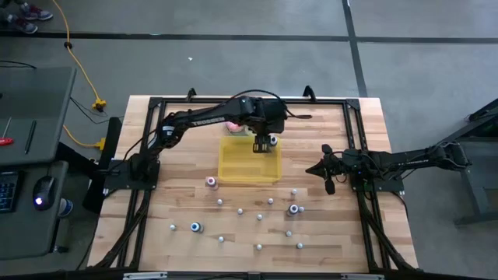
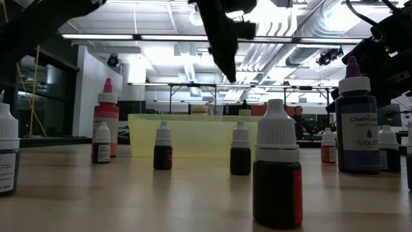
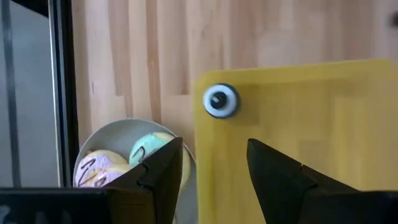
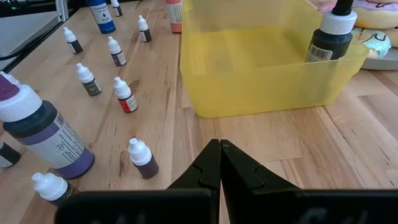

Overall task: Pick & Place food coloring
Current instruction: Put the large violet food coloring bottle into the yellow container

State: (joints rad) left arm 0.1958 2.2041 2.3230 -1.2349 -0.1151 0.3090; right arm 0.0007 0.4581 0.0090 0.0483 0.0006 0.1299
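we're looking at the near part of the desk [image 1: 156, 257] first, where most of the food coloring [image 1: 257, 214] is standing scattered and upright, tiny pale-capped bottles plus a couple of bigger ones, including a violet bottle [image 2: 358, 122] and a pink bottle [image 1: 210, 181] just beside the tray's near corner. past them the yellow tray [image 1: 233, 167] is sitting mid-desk, and one dark bottle [image 4: 329, 34] is standing upright inside it at the far corner. the left gripper [image 1: 263, 144] is hanging over that spot with its fingers [image 3: 165, 171] apart and nothing between them. the right gripper [image 1: 328, 185] is waiting off to the tray's right, its fingers pressed together. behind the tray, a plate of pastel ring toys [image 3: 106, 165] is touching the tray's far edge.
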